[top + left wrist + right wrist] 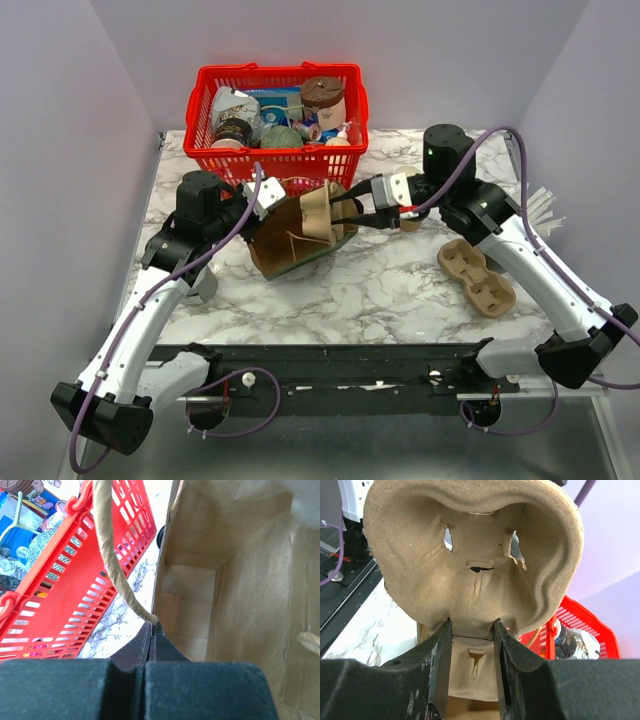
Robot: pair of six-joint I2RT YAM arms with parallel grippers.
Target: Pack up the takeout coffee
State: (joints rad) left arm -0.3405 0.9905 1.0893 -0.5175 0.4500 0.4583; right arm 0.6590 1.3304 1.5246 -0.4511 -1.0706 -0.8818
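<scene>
A brown paper bag [290, 240] stands upright on the marble table, its mouth facing up. My left gripper [267, 196] is shut on the bag's upper rim beside the twine handle [111, 550]. The left wrist view looks into the bag's bare inside [235, 570], with the gripper [152, 626] pinching the edge. My right gripper [342, 212] is shut on a brown pulp carrier [320, 214] at the bag's mouth. That carrier [470, 550] fills the right wrist view above the gripper [472, 627]. A small tan shape [410, 222] peeks from behind my right wrist; I cannot tell whether it is the takeout coffee.
A red basket [205, 105] full of groceries stands at the back, close behind the bag, and holds a pale cup with a brown lid [322, 98]. Another pulp carrier [477, 276] lies at the right under my right arm. White sticks [541, 210] poke out at the table's right edge.
</scene>
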